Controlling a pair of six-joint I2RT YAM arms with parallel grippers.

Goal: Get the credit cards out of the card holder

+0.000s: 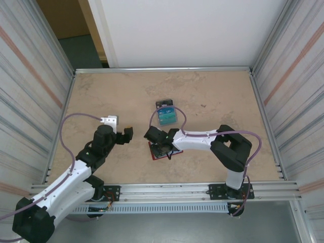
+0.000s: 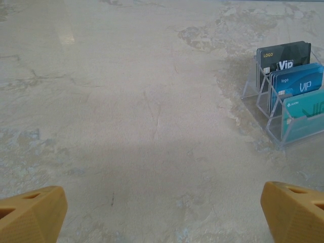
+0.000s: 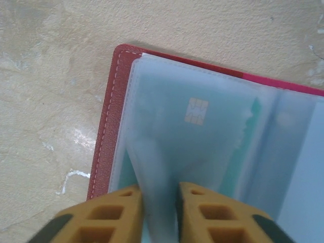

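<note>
1. Tools first: your right tool [image 3: 158,215] is nearly closed. Its two yellow fingers [image 3: 119,220] pinch a leaf of pale bluish clear sleeve [image 3: 157,167] that rises between them.
2. That clear sleeve belongs to the red leather-like card holder [image 3: 107,126]. It lies open and flat on the mottled beige counter [image 3: 50,76], and its stitched left edge shows in your right wrist view.
3. Inside the sleeves you can see a teal credit card [image 3: 212,136] with a gold chip [image 3: 197,110]. You cannot tell whether the fingers have the card itself as well as the sleeve.
4. From above, the card holder sits near the middle of the counter, under the right tool. It is just on the near side of a clear plastic card stand [image 2: 291,135].
5. The stand holds three upright cards in a row: a dark navy card [image 2: 283,58] farthest, a blue card [image 2: 298,81] in the middle and a teal front card [image 2: 306,109] nearest.
6. Your left tool [image 2: 162,217] is spread wide and holds nothing. It hangs over bare counter, left of the stand and the card holder and apart from both.
</note>
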